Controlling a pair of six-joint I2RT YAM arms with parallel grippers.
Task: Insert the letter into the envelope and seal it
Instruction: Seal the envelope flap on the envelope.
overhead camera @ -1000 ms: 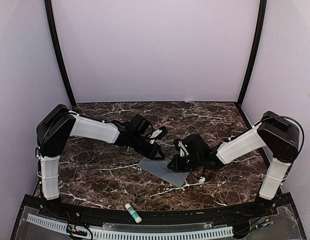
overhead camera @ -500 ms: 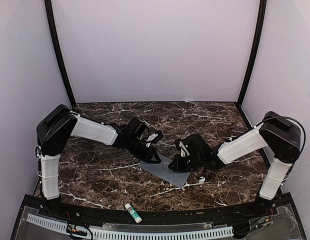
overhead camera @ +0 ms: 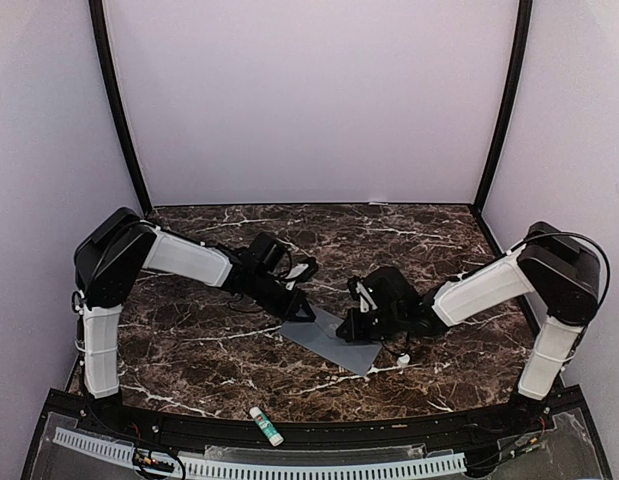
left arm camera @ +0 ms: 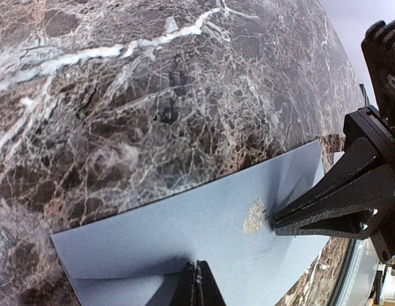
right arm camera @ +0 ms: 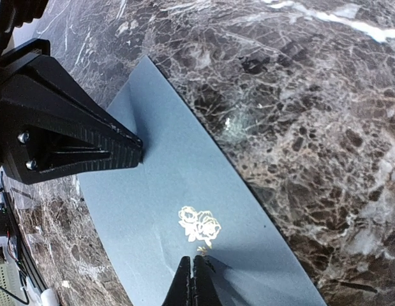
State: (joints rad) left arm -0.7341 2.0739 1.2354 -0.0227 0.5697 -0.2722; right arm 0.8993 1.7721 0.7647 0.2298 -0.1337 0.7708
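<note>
You have one envelope (overhead camera: 334, 342) lying flat on the marble table (overhead camera: 189, 350), two grippers on it, and one glue stick (overhead camera: 266, 426) at the table's near edge. The left gripper (overhead camera: 307, 314) and the right gripper (overhead camera: 349, 330) each have their fingers drawn together into a narrow point, tips resting on the grey paper from opposite sides. Your wrist views show a gold rose emblem (right arm camera: 199, 225) between the two tips, too small to see from above. They cut the envelope off at the frame edge, and a small white thing (overhead camera: 402, 357) beside the right gripper is too small to name.
</note>
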